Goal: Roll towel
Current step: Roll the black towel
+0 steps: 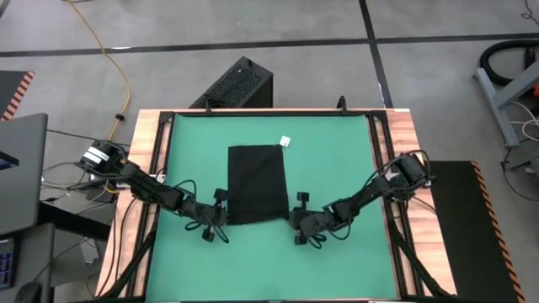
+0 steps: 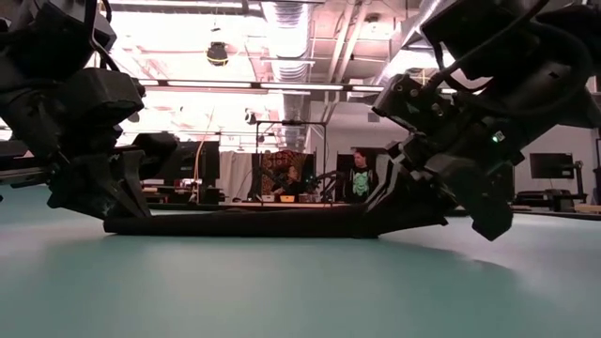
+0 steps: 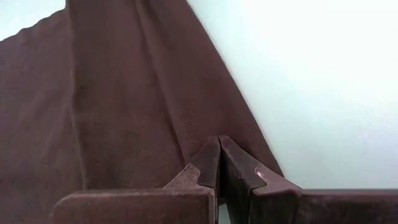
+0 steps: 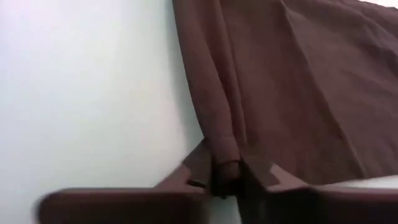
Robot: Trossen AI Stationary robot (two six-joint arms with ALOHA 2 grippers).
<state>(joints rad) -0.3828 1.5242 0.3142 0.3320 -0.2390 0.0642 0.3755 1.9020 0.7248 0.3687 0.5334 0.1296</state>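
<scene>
The black towel (image 1: 257, 183) lies spread on the green mat (image 1: 337, 160), with a small white tag (image 1: 285, 141) at its far right corner. In the low view its near edge (image 2: 235, 223) shows as a low dark band on the mat between both grippers. My left gripper (image 1: 224, 216) is at the towel's near left corner and is shut on it. My right gripper (image 1: 294, 221) is at the near right corner, closed on a ridge of cloth. My left gripper pinches the towel's edge by the near left corner (image 3: 200, 144) between its two shut fingers. They slant down from the table's left. How many layers it has I cannot tell. The rest of the towel lies flat on the mat. My right gripper pinches a raised fold of the towel's right edge (image 4: 227, 163) between its two fingers, near the near right corner. The fingers slant down from the table's right and lie along the fold. The fold runs away from the fingertips, and the cloth beyond lies on the mat.
The mat's wooden frame (image 1: 152, 160) borders it left and right. A black box (image 1: 236, 84) stands beyond the far edge. Bare mat lies near, left and right of the towel. People (image 2: 362, 178) sit in the room far behind the table.
</scene>
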